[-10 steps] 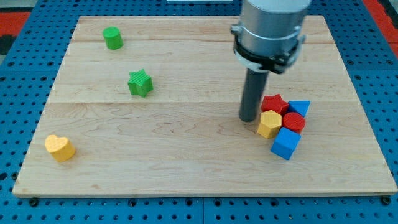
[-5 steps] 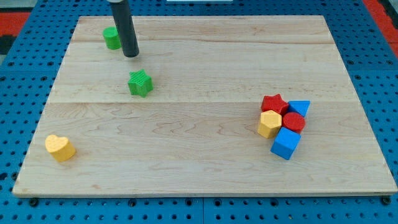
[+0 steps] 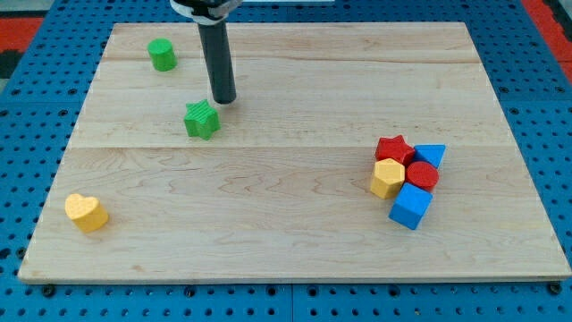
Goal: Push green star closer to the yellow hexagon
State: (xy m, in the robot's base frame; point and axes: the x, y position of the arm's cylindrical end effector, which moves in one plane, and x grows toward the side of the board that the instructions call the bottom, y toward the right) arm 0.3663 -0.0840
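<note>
Tip [image 3: 224, 99]: lower end of a dark rod, no jaws to open or close, nothing held. It rests on the board just above and slightly right of the green star, seemingly touching or a hair off; the view does not settle contact. Judged placing: on the star's upper side, it suits a push toward the view's bottom more than toward the right, where the target lies.

Arm pose: rod near upright, leaning slightly to the view's left at its top, where it leaves the frame under a pale collar.

Items, near to far:
- Yellow heart [image 3: 86, 212]: lower left, alone, well apart from all else.
- Blue cube [image 3: 411, 206]: nearest member of the right-hand cluster.
- Yellow hexagon [image 3: 387, 177]: cluster's left edge, touching its neighbours; the face toward the star is free.
- Red cylinder [image 3: 423, 174], red star [image 3: 394, 148], second blue block [image 3: 432, 155]: packed behind and beside the hexagon.
- Green star [image 3: 202, 119]: left of centre, well apart from the hexagon; task not yet advanced.
- Green cylinder [image 3: 162, 55]: upper left, clear of the likely path.
- Board [image 3: 286, 250]: pale wood.
</note>
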